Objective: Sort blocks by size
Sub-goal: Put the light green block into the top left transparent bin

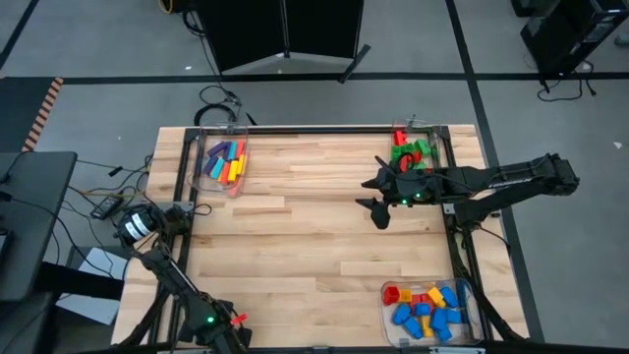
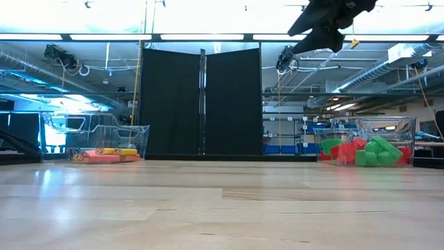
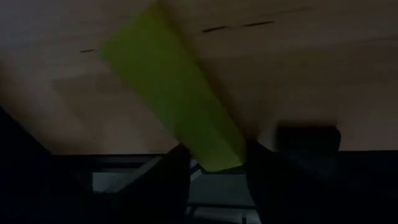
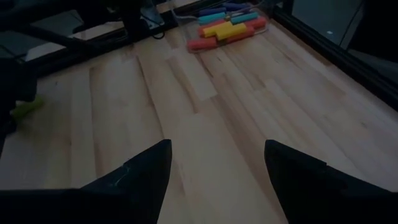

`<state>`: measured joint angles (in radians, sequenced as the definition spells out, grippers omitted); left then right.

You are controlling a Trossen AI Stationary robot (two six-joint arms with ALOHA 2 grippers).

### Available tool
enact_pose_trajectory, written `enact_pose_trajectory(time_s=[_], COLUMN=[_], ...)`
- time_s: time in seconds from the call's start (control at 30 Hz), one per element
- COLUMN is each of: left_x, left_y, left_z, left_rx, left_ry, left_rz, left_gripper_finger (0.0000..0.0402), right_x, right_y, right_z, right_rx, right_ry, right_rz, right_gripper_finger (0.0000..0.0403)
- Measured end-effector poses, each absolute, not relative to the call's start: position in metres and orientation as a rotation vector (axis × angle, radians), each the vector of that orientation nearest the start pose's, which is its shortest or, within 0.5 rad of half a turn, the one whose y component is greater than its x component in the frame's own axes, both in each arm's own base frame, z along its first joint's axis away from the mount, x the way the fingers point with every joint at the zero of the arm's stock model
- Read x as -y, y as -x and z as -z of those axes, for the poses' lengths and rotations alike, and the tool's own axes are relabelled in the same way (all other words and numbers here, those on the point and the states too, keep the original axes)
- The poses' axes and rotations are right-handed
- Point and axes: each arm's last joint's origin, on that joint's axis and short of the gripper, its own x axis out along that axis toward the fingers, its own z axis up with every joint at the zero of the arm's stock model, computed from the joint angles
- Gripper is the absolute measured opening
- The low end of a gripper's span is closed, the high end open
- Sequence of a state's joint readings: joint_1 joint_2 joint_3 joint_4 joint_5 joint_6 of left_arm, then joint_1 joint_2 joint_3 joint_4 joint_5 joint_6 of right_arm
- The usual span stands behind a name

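Left gripper [image 3: 214,163] down at the near left corner of the pale wooden table [image 1: 314,246], and its two dark fingers [image 3: 171,177] sit either side of a long yellow-green plastic bar [image 3: 171,99], pressed against its near end. Clamped on it, by the look of the left wrist view, with the rest of the bar slanting away over the wood. From the right wrist view that same bar shows as a small green sliver [image 4: 26,107] at the table's edge.

Right gripper [image 1: 378,197] hangs above the table on the far right side, jaws spread wide with nothing between them, only bare planks under the tips. In the low view it is up near the ceiling lights [image 2: 322,24], well clear of the surface.

Three clear plastic bins hold the rest of the blocks. Far left bin [image 1: 222,160] carries the long bars [image 1: 224,162] in pink, orange, yellow, teal and purple, lying side by side. Far right bin [image 1: 439,138], just behind the right gripper, has chunky red and green bricks [image 1: 408,152]; the low view shows them heaped against its wall. Near right bin [image 1: 388,315] holds short stubs [image 1: 428,310], mostly blue with some red, yellow and orange mixed in.
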<state>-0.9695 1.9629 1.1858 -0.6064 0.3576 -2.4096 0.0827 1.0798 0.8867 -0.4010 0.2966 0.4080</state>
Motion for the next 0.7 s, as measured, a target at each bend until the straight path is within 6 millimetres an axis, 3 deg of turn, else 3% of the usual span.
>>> enact_pose_trajectory(time_s=[0.23,0.7], left_x=[0.2968,0.2951], left_y=[-0.1911,-0.1906], left_z=[-0.1238,-0.1233], left_rx=[-1.671,-1.638], left_ry=[1.226,1.185], left_rz=[-1.014,-0.985], left_gripper_finger=[0.0098,0.0103], right_x=[-0.0113,-0.0185], right_y=[-0.2250,-0.2244], right_z=[-0.2925,-0.2924], right_rx=[-0.560,-0.562], right_ry=[-0.288,-0.305], right_rz=[0.317,0.293], right_gripper_finger=[0.0268,0.0268])
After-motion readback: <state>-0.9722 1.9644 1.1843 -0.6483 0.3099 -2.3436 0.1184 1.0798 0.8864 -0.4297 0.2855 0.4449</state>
